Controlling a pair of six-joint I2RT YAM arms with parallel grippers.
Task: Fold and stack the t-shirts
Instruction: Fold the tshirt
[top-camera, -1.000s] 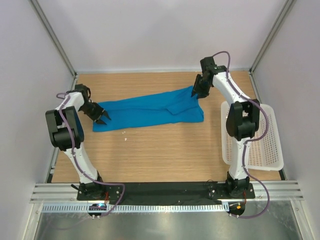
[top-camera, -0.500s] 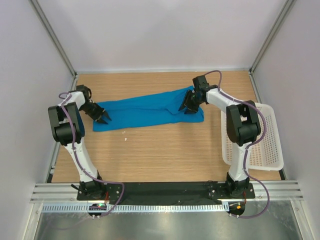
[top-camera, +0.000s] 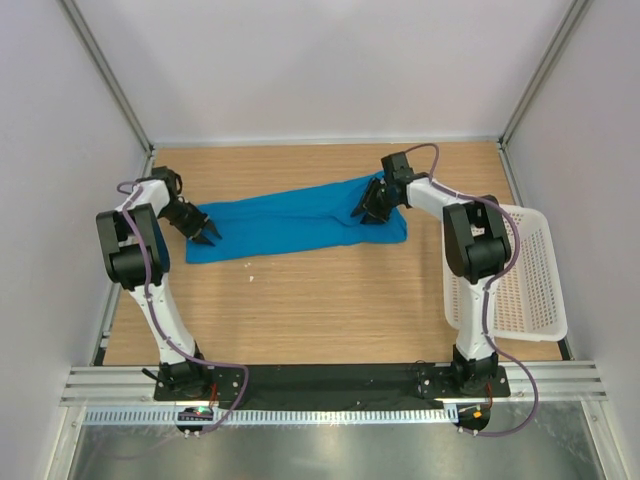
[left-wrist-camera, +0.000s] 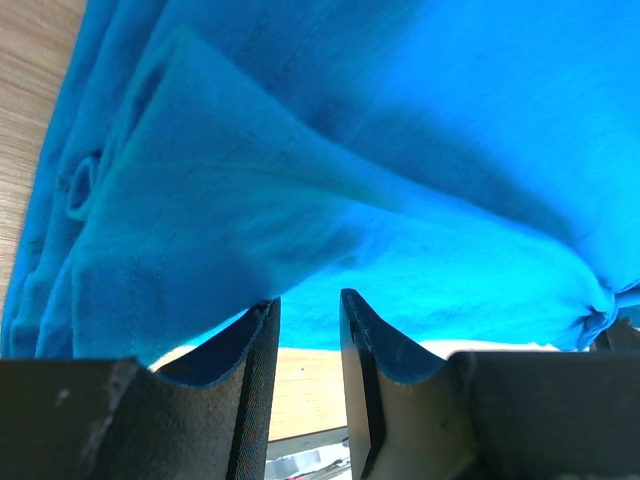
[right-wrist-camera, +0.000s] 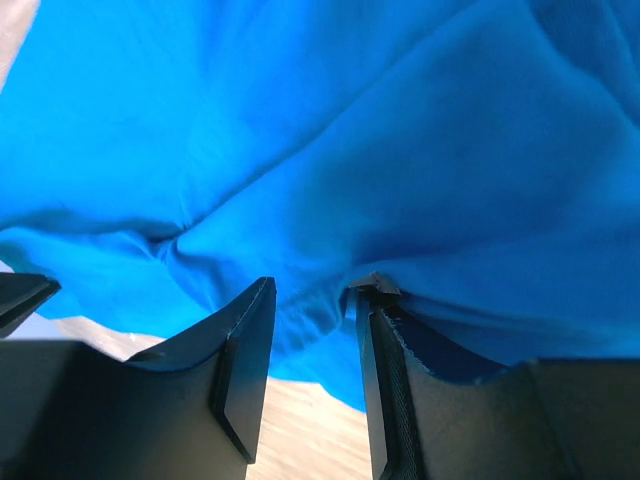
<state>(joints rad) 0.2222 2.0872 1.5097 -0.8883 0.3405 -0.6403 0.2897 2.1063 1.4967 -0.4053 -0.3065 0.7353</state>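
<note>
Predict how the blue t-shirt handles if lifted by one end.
Probably floppy: the bright blue cloth t-shirt lies in soft folds and wrinkles, so it would likely sag and drape. It looks thin, so probably light. Pushed across the wooden table, it may bunch rather than slide whole.

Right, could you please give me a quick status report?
Left end effector part shut at t-shirt left end. Right end effector part open at right end. It lies folded into a long strip. Basket aside, not obstructing.
</note>
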